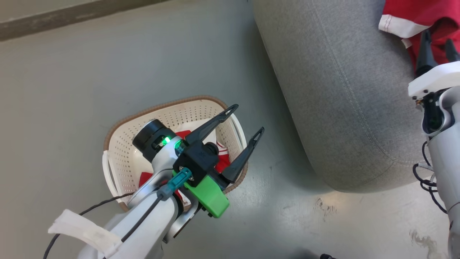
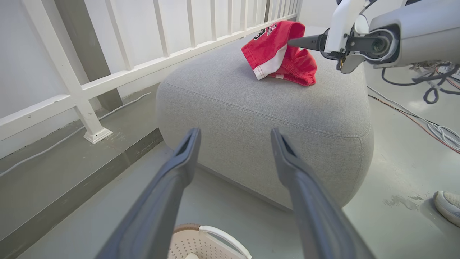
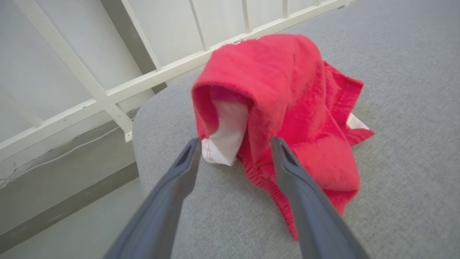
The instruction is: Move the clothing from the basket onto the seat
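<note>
Now a red and white garment (image 1: 417, 10) lies crumpled on top of the grey seat (image 1: 341, 90), at about one o'clock in the head view, close to the seat edge that runs along a white railing (image 2: 107, 82). The right hand (image 1: 437, 37) is right at the garment, its fingers spread wide and gripping nothing. In the right wrist view the two tips flank the near edge of the cloth, and a loose fold rises at twelve o'clock between them; whether they touch it I cannot tell. More clothing (image 1: 223, 158), red with white, sits inside the basket (image 1: 154, 109), which stands on the grey floor (image 1: 72, 108) at seven o'clock in the head view, near the seat's base but apart from it. The left hand (image 1: 248, 118) hangs above the basket, wide and empty, fingers pointing toward two o'clock at the seat. In the left wrist view, a shoe (image 2: 448, 205) rests on the floor at four o'clock and loose cables (image 2: 431, 127) trail at three o'clock.
</note>
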